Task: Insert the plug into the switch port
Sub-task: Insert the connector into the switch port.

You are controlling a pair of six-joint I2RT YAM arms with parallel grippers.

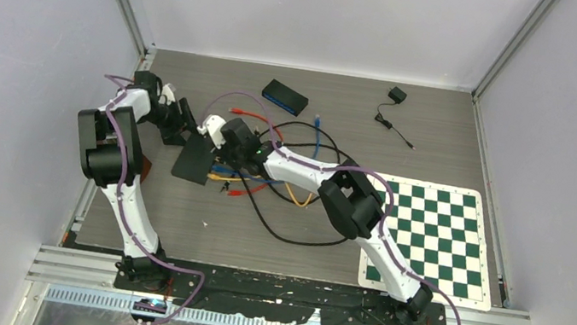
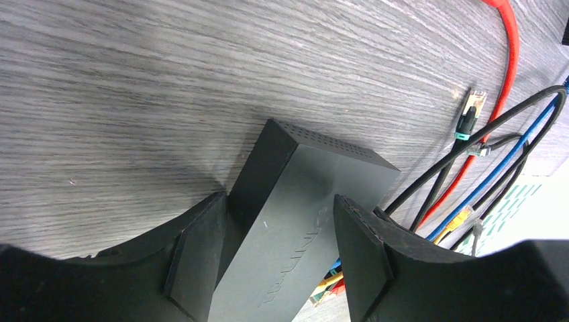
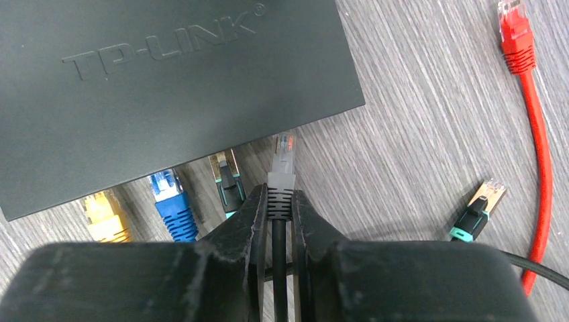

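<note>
The black TP-LINK switch (image 1: 195, 157) lies tilted left of the table's centre. My left gripper (image 2: 278, 228) is shut on the switch (image 2: 302, 201), one finger on each long side. In the top view the left gripper (image 1: 184, 131) is at its far end. My right gripper (image 3: 280, 201) is shut on a grey-booted plug (image 3: 282, 171) with a black cable. The plug's clear tip points at the port edge of the switch (image 3: 168, 87), just at its right corner. In the top view the right gripper (image 1: 228, 138) is right beside the switch.
Blue (image 3: 171, 201), yellow (image 3: 104, 211) and teal-black (image 3: 228, 181) plugs lie at the switch's port edge. A red plug (image 3: 515, 33) and another teal-black plug (image 3: 478, 213) lie to the right. A second switch (image 1: 285, 96), a power adapter (image 1: 397, 95) and a chequered mat (image 1: 434, 232) are on the table.
</note>
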